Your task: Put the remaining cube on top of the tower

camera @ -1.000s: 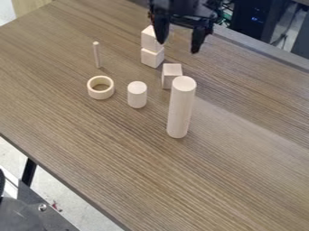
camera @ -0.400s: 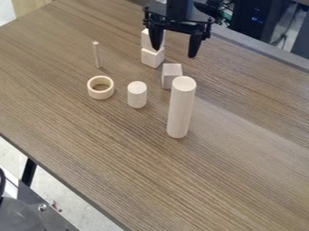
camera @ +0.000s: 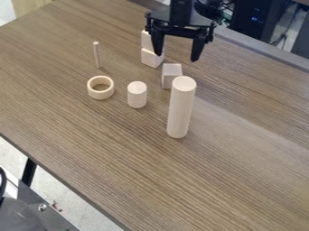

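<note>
Presently, black two-finger gripper hangs at the upper part of the view, pointing down, fingers well parted and nothing between them. One finger crosses in front of the two-cube tower, hiding part of its upper block; cannot tell whether it touches. Remaining cube sits below the gripper in the view, upright on the wood-grain table, apart from the tower. Its near lower corner is overlapped by the tall cylinder, which stands on end close in front. Farther out: short cylinder, upright; then the pale ring, lying flat, with the thin peg standing behind it. Handling, by judgement: cube looks like plain wood, so light, rigid, hard to damage; dry faces should grip well without much squeeze. Best hold is across two opposite side faces, fingers square to them and a little above the base, so it comes up level. An edge grip would likely make it twist. Tall cylinder is the hazard, narrow-footed and easily knocked by a low finger. Next move calls for lining up over the cube, then a straight descent. Tower blocks look just as light, so set down gently and centred.
</note>
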{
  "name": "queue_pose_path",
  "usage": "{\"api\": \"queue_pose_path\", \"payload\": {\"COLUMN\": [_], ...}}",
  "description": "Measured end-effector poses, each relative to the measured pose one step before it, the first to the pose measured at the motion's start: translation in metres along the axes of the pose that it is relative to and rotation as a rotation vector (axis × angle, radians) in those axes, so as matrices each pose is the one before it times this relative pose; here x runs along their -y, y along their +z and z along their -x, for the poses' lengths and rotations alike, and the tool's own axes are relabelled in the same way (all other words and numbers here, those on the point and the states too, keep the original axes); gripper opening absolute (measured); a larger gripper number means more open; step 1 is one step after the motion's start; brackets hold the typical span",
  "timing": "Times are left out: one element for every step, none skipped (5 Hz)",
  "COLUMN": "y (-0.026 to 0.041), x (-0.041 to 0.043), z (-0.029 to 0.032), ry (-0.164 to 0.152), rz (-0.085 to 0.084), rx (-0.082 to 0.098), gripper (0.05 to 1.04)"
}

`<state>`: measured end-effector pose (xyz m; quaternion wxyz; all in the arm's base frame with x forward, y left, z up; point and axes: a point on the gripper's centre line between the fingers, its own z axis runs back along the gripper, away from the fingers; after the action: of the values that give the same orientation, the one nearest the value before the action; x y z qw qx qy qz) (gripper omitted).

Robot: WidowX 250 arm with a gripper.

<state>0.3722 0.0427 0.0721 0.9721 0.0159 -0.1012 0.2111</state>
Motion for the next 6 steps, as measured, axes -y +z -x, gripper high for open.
{"api": "queue_pose_path", "payload": {"y": [-0.00121, -0.00507, -0.00203, -0.00466, -0.00114, 0.00001], "x": [-0.00100, -0.00220, -0.00069, -0.00172, 0.00159, 0.00155], "z": [-0.00071, 0.00424, 0.00204, 0.00412, -0.00036, -0.00129], "ry": [0.0545, 0.0395, 0.0485, 0.0586, 0.0169, 0.0062], "rz": [-0.0045, -0.0061, -0.0037, -0.0013, 0.0129, 0.0098], "rx": [0.0103, -0.0020, -0.0012, -0.0027, 0.0079, 0.0081], "gripper": [0.999, 0.999, 0.999, 0.999, 0.999, 0.999]}}
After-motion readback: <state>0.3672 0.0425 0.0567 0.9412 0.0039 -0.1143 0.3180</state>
